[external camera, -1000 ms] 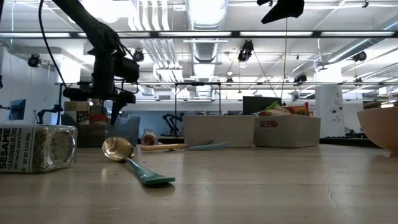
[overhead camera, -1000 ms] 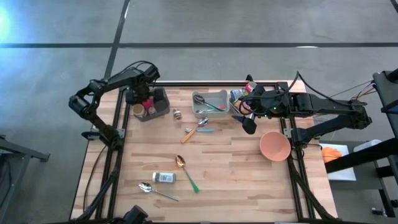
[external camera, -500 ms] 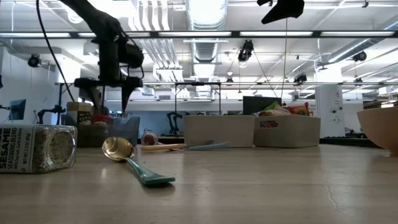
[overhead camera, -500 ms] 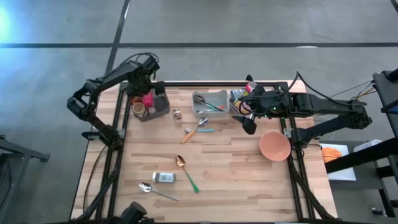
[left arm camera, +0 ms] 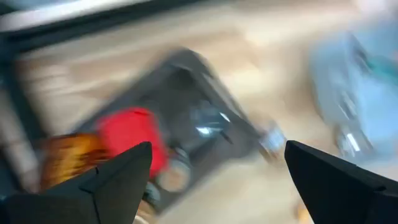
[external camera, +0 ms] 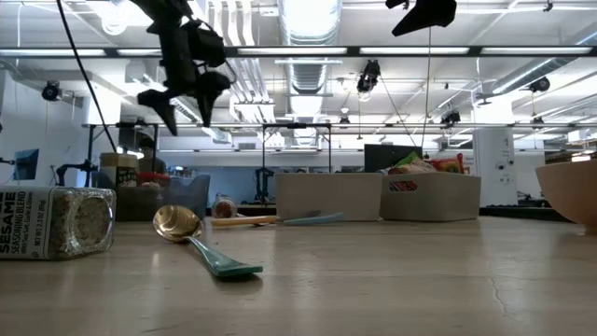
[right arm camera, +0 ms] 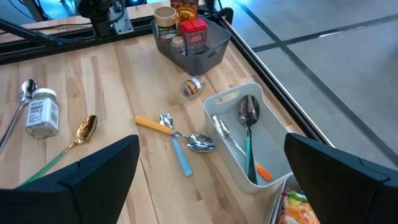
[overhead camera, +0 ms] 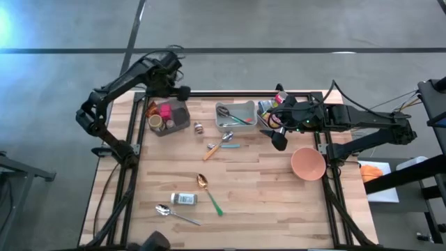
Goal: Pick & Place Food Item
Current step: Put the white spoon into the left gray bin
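**Left arm lifted above the condiment bin, both claws empty**

Seen from overhead, with the table as a clock face, going left to right. At about 10 o'clock sits a dark grey bin [overhead camera: 169,117] holding food jars: a red-topped container [overhead camera: 166,111] and a brown-lidded jar [overhead camera: 155,123]. The left gripper [overhead camera: 182,91] hangs high just beyond the bin's far edge, its fingers spread wide and holding nothing. A small spice jar [overhead camera: 198,127] lies on its side just right of the bin.

Near the centre, at 12 o'clock, a pale grey tray [overhead camera: 245,107] holds cutlery. A sesame seasoning jar [overhead camera: 184,199] lies on its side at about 7 o'clock, close to a gold spoon with a green handle [overhead camera: 208,192].

At about 1 o'clock the right gripper [overhead camera: 279,140] waits with its fingers fully apart and empty, beside a bin of snack packets [overhead camera: 265,108]. A salmon-coloured bowl [overhead camera: 308,164] stands at 3 o'clock.

Which food item is next cannot be told. To do the coming pick well, the left claw probably needs to settle first, then centre over one item, descend straight, and close only once its fingers straddle the item.
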### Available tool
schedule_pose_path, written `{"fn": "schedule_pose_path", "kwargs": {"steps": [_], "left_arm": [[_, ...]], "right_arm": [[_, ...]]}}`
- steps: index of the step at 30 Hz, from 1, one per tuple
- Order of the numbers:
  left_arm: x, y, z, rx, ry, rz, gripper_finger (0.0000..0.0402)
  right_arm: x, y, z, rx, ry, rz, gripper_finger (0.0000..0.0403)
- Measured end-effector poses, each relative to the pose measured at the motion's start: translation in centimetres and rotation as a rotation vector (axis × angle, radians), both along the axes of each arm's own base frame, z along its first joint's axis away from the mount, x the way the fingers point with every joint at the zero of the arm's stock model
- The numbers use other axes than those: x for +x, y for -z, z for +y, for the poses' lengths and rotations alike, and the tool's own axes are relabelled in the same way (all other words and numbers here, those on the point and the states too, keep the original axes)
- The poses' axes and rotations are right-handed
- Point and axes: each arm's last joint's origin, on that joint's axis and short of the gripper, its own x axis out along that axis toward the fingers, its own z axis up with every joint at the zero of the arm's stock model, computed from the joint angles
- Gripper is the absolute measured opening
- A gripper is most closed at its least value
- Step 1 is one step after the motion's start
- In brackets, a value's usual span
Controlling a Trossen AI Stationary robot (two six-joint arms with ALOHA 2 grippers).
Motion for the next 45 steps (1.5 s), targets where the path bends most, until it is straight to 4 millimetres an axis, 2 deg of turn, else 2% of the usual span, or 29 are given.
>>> {"fn": "schedule_pose_path", "kwargs": {"steps": [4, 8, 15, 21, 28, 33, 38, 45], "left_arm": [[1.7, 0.3, -2.1, -0.106, 0.249, -0.095, 0.0372], [3.8, 0.6, -5.3, -0.143, 0.500, -0.090, 0.0372], [7.6, 0.9, -12.9, -0.060, 0.946, -0.013, 0.0372], [9.2, 0.8, -19.9, -0.006, 1.286, -0.014, 0.0372], [9.1, 0.8, -26.1, 0.024, 1.498, -0.009, 0.0372], [8.6, 0.8, -28.9, 0.036, 1.590, -0.007, 0.0372], [8.3, 0.7, -31.2, 0.035, 1.609, -0.042, 0.0372], [7.2, 1.1, -34.8, 0.043, 1.694, -0.068, 0.0372]], "right_arm": [[0.0, 0.0, 0.0, 0.000, 0.000, 0.000, 0.0398], [0.0, 0.0, 0.0, 0.000, 0.000, 0.000, 0.0398], [0.0, 0.0, 0.0, 0.002, 0.002, -0.003, 0.0398], [0.0, 0.0, 0.0, 0.002, 0.002, -0.003, 0.0398], [0.0, 0.0, 0.0, -0.003, -0.002, -0.001, 0.0398], [0.1, 0.0, 0.1, -0.012, -0.068, 0.012, 0.0398], [0.1, 0.0, 0.3, -0.003, -0.122, 0.016, 0.0398], [0.1, 0.0, 0.3, 0.055, -0.090, -0.003, 0.0398]]}}
